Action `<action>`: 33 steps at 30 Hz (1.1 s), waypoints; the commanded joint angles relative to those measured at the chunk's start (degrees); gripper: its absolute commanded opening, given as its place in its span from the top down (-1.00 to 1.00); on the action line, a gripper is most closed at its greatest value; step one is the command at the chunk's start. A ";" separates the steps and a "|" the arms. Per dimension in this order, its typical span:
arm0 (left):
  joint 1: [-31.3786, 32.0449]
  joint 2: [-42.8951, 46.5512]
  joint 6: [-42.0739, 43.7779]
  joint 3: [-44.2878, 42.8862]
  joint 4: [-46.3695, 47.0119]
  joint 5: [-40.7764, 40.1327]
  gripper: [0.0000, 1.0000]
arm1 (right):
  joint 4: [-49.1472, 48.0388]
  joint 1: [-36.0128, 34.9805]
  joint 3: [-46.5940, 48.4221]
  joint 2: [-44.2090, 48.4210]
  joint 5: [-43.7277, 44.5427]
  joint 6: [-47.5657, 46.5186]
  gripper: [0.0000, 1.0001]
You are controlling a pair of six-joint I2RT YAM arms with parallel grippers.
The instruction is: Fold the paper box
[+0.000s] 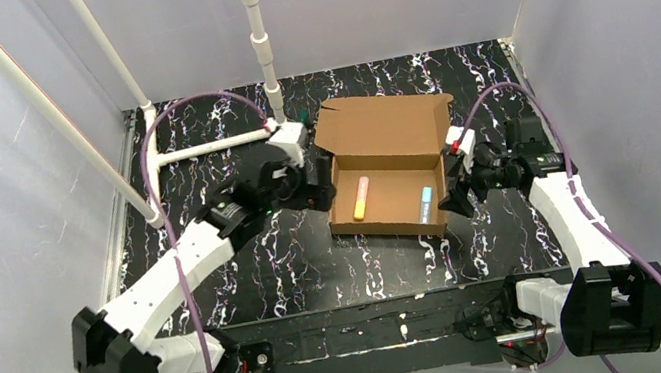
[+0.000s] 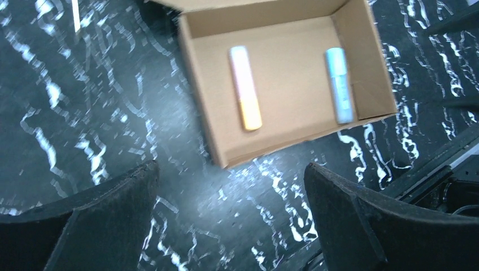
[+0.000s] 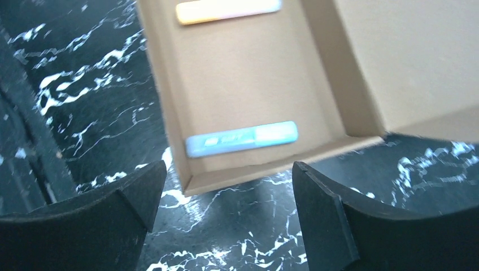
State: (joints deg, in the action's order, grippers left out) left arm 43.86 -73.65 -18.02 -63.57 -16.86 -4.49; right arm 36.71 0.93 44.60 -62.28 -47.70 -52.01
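The paper box [image 1: 394, 198] stands mid-table as a shallow brown cardboard tray, its lid [image 1: 384, 127] lying open toward the back. Inside lie an orange-pink marker [image 1: 361, 198] and a blue marker [image 1: 427, 203]. My left gripper [image 1: 315, 192] hovers just off the box's left wall, open and holding nothing. In the left wrist view my left gripper [image 2: 231, 166] spans bare tabletop below the box [image 2: 294, 84]. My right gripper [image 1: 458, 198] sits by the right wall, open. In the right wrist view my right gripper [image 3: 229, 165] is empty, just short of the box corner [image 3: 192, 183].
The tabletop is black with white marbling [image 1: 299, 263]. A white pipe frame [image 1: 199, 150] lies at the back left and a white upright pipe [image 1: 259, 36] rises behind the box. Grey walls close in left, right and back. Purple cables loop over both arms.
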 commanded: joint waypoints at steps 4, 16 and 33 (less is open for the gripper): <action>-8.08 11.82 -1.62 7.09 -5.37 9.15 -0.97 | -19.74 4.76 1.79 1.39 10.74 27.81 -0.90; -8.61 10.24 -1.60 8.07 -8.90 16.08 -0.97 | -12.02 6.61 22.60 -20.94 24.55 42.03 -0.97; -8.61 20.36 -9.93 21.03 -3.01 14.38 -0.97 | -17.27 4.88 37.15 -41.34 25.78 56.20 -0.76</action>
State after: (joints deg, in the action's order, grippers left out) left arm 35.42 -54.41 -26.50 -42.68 -21.06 10.72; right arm 23.46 6.92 76.38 -101.65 -24.12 -3.09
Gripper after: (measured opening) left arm 0.983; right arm 0.911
